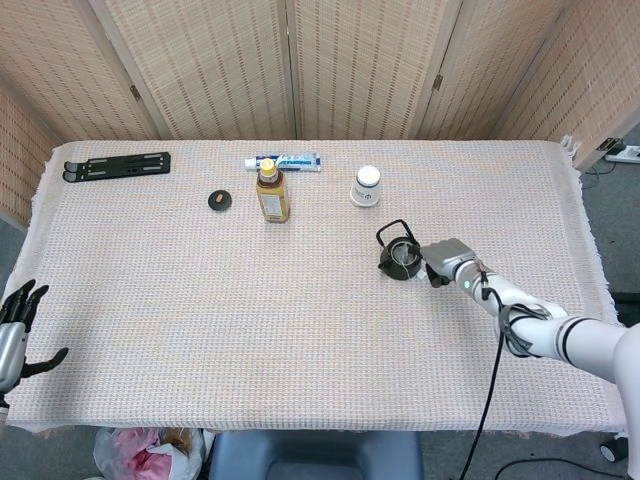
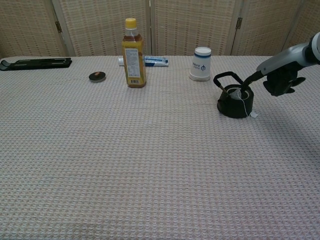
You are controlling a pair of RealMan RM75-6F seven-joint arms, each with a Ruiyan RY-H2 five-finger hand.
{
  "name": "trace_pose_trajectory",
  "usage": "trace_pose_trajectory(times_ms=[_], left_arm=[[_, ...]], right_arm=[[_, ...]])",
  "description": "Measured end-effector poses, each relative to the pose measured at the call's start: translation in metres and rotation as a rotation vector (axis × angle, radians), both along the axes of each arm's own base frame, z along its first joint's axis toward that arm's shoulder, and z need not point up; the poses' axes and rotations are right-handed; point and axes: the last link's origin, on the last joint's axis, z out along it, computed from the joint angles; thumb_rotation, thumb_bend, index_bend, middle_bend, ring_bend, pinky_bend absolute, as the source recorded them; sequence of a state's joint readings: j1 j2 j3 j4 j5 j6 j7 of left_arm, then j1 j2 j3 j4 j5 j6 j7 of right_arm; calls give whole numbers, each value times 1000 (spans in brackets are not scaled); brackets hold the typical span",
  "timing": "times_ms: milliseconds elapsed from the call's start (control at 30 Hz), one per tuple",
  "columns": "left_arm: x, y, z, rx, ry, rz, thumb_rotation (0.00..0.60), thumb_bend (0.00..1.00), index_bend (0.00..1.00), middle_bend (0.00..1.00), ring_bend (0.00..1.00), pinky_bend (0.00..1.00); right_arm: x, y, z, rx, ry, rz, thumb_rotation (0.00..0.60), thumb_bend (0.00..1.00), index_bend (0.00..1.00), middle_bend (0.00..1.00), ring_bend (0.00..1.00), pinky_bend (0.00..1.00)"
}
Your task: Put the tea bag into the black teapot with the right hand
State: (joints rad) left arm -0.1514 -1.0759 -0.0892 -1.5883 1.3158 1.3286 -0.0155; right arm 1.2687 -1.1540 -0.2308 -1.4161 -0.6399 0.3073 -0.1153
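Observation:
The black teapot (image 1: 400,258) (image 2: 234,102) stands right of the table's middle, its handle upright. The tea bag (image 2: 239,93) lies inside its mouth; the string hangs over the right side and the paper tag (image 2: 253,114) lies on the cloth. My right hand (image 1: 446,263) (image 2: 278,80) hovers just right of the pot, most fingers curled in and holding nothing. One outstretched finger (image 2: 250,78) reaches the pot's rim at the tea bag. My left hand (image 1: 12,337) hangs at the table's front left corner, fingers spread and empty.
Behind the teapot stands a white cup (image 1: 367,186) (image 2: 202,63). A yellow drink bottle (image 1: 271,193) (image 2: 133,53), a toothpaste tube (image 1: 283,161), a small dark lid (image 1: 219,200) (image 2: 97,76) and a black folding stand (image 1: 116,165) lie along the back.

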Motion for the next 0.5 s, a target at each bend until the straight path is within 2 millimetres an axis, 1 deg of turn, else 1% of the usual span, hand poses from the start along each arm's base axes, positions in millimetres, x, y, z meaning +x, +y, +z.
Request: trace_pose_trajectory(times_ms=[500], left_arm=[[0,0,3,5,-7,-1,600,260,0,0,33,257]], right_arm=[[-1,-6,-17,24,2,6,600,1000,82,948,749,894]])
